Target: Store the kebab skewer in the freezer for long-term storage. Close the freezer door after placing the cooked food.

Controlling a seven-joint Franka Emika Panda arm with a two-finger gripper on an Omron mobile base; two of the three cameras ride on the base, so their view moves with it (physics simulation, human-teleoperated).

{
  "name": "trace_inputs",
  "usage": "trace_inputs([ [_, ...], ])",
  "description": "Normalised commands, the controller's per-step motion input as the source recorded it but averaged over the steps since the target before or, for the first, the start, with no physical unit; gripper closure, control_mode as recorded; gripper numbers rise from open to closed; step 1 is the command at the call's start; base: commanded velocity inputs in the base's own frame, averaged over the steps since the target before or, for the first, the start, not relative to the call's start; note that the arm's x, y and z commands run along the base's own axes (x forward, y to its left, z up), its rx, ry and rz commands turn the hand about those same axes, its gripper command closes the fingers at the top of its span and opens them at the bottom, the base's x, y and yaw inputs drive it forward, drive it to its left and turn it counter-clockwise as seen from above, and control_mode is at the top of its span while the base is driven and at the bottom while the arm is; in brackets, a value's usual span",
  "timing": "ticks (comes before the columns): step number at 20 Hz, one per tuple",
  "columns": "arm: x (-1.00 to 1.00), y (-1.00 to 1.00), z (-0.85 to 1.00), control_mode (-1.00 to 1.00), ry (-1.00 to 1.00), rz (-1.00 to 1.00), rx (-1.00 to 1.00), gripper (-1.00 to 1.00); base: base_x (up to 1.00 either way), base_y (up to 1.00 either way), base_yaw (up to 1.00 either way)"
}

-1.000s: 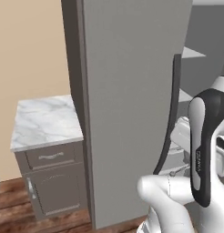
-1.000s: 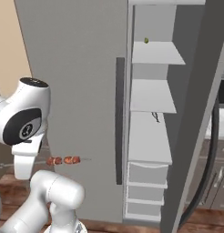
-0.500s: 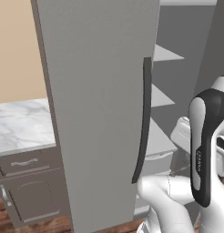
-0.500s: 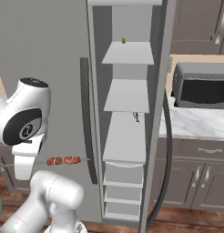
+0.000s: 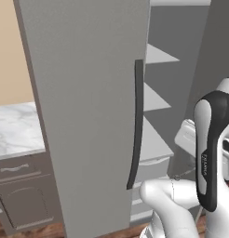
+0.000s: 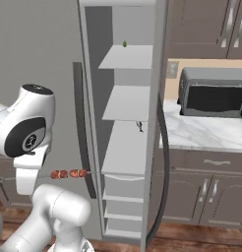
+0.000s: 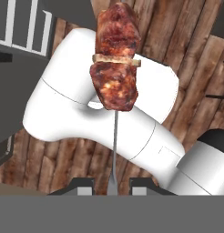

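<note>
Reddish-brown meat chunks on the kebab skewer [image 7: 114, 68] stand straight out from the fingers [image 7: 112, 184], which are pinched on its thin metal shaft near the bare end; in the right base view the skewer [image 6: 69, 173] hangs level and low beside the arm, well short of the freezer [image 6: 127, 123]. The step in hand looks like the carry: the food is gripped but not yet inside. The narrow compartment stands open, white shelves [image 6: 127, 103] stacked above drawers [image 6: 124, 187], its freezer door [image 6: 160, 147] swung out edge-on toward the right with the dark handle along it. Next, the arm likely has to lift the skewer and turn it point-first into the slot, then lay it on a shelf. Room is tight: the wide grey door [image 5: 88, 107] with its long handle [image 5: 136, 125] bounds the left side, the open door the right, so a level skewer swung sideways could clip either edge.
</note>
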Motion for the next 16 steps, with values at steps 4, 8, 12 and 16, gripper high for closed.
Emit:
trace_inputs([
  [4, 0.00, 0.00, 0.00, 1.00, 0.00, 0.00, 0.00, 1.00, 0.30, -0.25, 0.00],
  [8, 0.00, 0.00, 0.00, 1.00, 0.00, 0.00, 0.00, 1.00, 0.29, -0.35, 0.00],
  [12, 0.00, 0.00, 0.00, 1.00, 0.00, 0.00, 0.00, 1.00, 0.30, -0.31, 0.00],
  [16, 0.00, 0.00, 0.00, 1.00, 0.00, 0.00, 0.00, 1.00, 0.41, -0.12, 0.00],
])
